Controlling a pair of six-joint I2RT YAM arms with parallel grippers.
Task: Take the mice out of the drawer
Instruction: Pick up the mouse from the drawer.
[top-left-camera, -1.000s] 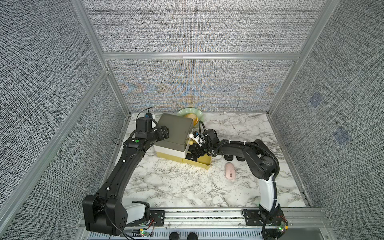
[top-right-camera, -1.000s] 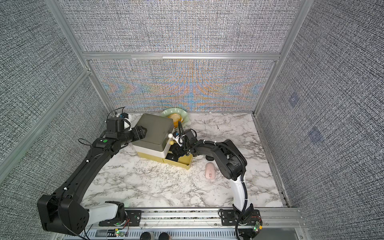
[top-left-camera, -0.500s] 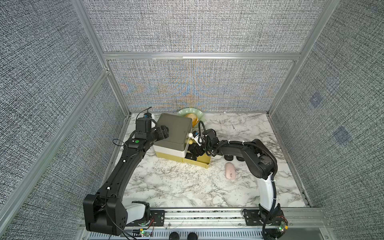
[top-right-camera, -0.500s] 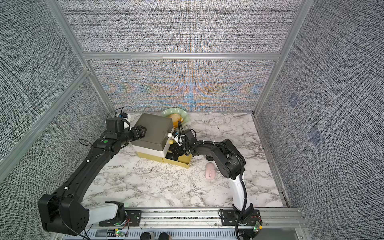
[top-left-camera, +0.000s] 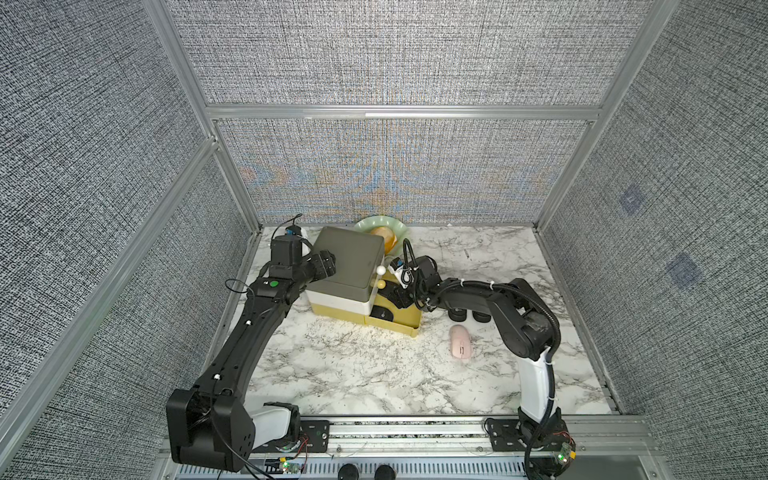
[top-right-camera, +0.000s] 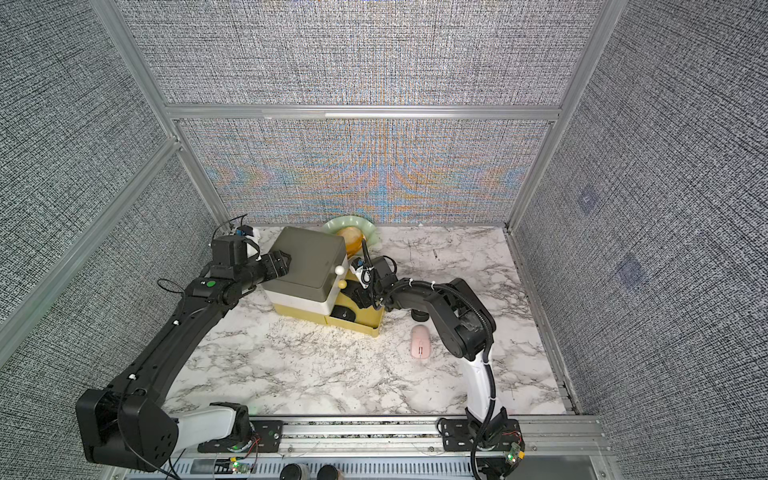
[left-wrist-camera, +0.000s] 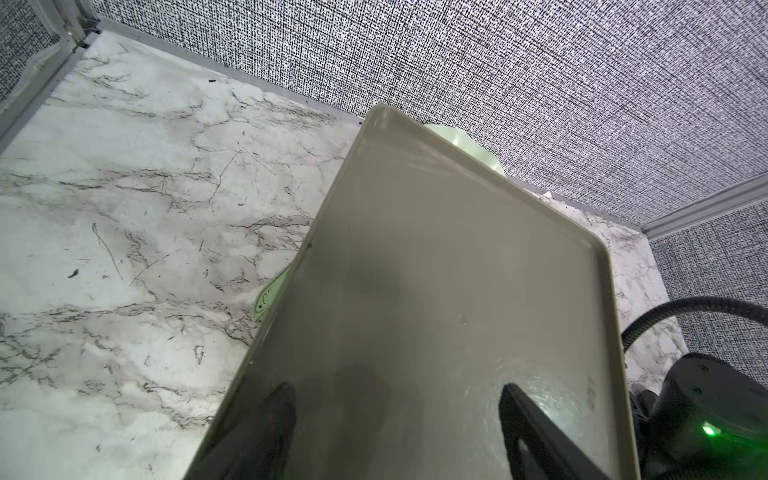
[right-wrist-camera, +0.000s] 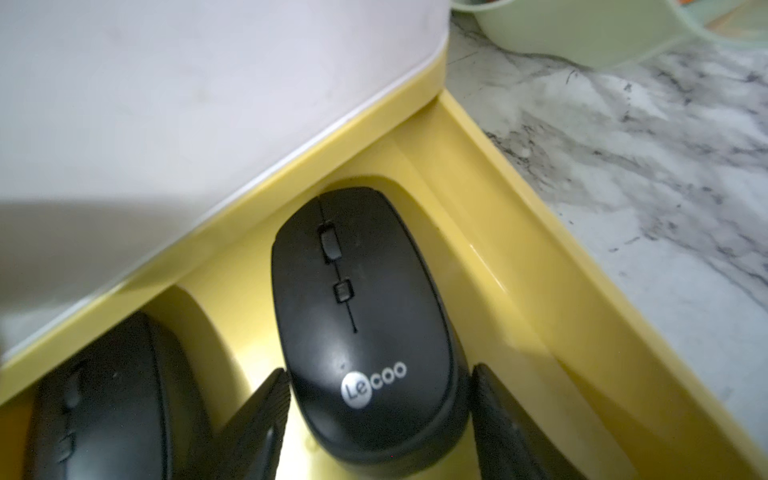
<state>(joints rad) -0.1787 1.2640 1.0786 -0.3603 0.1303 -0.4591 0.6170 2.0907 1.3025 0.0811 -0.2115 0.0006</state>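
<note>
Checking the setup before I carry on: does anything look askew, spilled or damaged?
Nothing is spilled or broken. The drawer unit sits skewed to the edges of the table, and the table is scuffed with dark scratches. The pink mouse lying out on it fits the task.

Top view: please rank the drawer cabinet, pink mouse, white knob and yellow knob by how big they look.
1. drawer cabinet
2. pink mouse
3. white knob and yellow knob: they look about alike, so I won't rank them.
</note>
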